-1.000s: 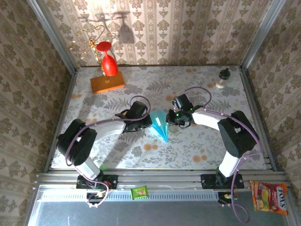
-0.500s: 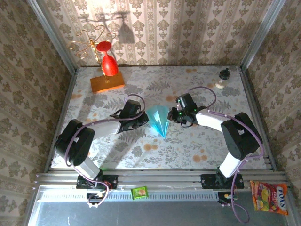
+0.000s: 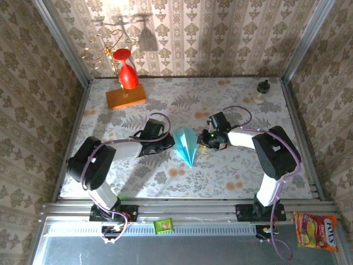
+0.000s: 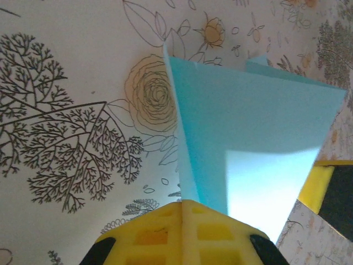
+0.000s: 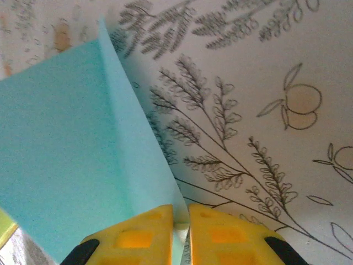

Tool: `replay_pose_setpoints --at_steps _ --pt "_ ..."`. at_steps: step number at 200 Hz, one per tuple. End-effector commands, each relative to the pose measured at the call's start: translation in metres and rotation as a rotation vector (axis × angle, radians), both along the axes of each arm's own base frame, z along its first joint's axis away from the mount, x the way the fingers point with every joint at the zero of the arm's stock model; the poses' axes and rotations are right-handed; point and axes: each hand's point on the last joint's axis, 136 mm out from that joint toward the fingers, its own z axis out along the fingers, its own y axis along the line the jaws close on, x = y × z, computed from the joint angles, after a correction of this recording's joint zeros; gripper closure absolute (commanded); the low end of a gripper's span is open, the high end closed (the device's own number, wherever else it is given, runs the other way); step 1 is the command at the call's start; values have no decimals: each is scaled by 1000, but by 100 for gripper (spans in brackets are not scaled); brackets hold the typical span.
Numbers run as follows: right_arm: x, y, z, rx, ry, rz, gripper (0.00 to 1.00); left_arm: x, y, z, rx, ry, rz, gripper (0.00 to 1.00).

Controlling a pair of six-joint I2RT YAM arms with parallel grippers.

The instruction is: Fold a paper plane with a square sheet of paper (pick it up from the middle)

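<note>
"FOX'S" on snack packet point(image 3: 315, 231)

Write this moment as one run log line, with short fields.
stage: folding | paper plane: between arms | left gripper: shut on it | right gripper: opening at its edge

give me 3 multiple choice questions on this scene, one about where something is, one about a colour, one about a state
1. Where does the paper plane lie?
A. between the two arms, mid-table
B. on the orange block
C. at the far right corner

2. What colour is the glass standing on the orange block?
A. green
B. red
C. clear

3. How do the left gripper's fingers stand?
A. wide open above the plane
B. open, resting on bare table
C. pressed together on the plane's edge

Answers:
1. A: the top view shows it between the left gripper and right gripper.
2. B: the red glass is upside down there.
3. C: the left wrist view shows yellow pads meeting with blue paper between them.
</note>
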Motion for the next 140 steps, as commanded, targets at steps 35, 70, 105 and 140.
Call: replay_pose_setpoints --at_steps 35,70,105,140 --pt "1 4 27 14 -40 49 80 0 -1 0 -1 -6 -36 100" --pt "-10 1 57 -42 -115 95 68 2 -5 8 -20 -6 -37 100" --pt "-35 14 61 -117 -136 185 56 2 -8 13 -30 -9 -42 100" --pt "-41 29 50 -147 -111 237 54 0 -7 10 -25 -2 -44 100"
